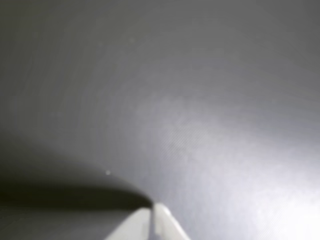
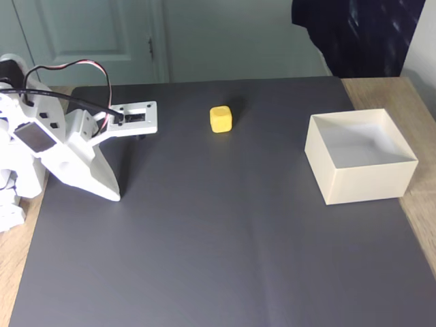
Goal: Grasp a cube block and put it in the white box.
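The hand (image 2: 114, 195) is sitting at the left side of the fixed view, its white fingers pointing down and meeting in a tip that is touching or nearly touching the dark mat (image 2: 225, 231). The fingers are lying closed together with nothing between them. In the wrist view the hand (image 1: 152, 209) is showing at the bottom edge as two pale fingers pressed side by side, a thin seam between them, with its shadow lying to the left on the grey mat (image 1: 200, 100).

Above the hand in the fixed view, the white arm (image 2: 48, 143) is folding back toward the left edge, with red and black wires (image 2: 82, 71) looping over it and a flat white bracket (image 2: 135, 117) sticking out to the right.

The cube (image 2: 221, 118) is resting on the mat in the upper middle of the fixed view, well apart from the hand and to its upper right, untouched.

The box (image 2: 361, 180) is standing at the right side of the fixed view, open at the top, its right edge near the border of the mat. It is well apart from the cube.

The mat is covering most of the wooden tabletop (image 2: 415, 204), which is showing along the right and left edges.
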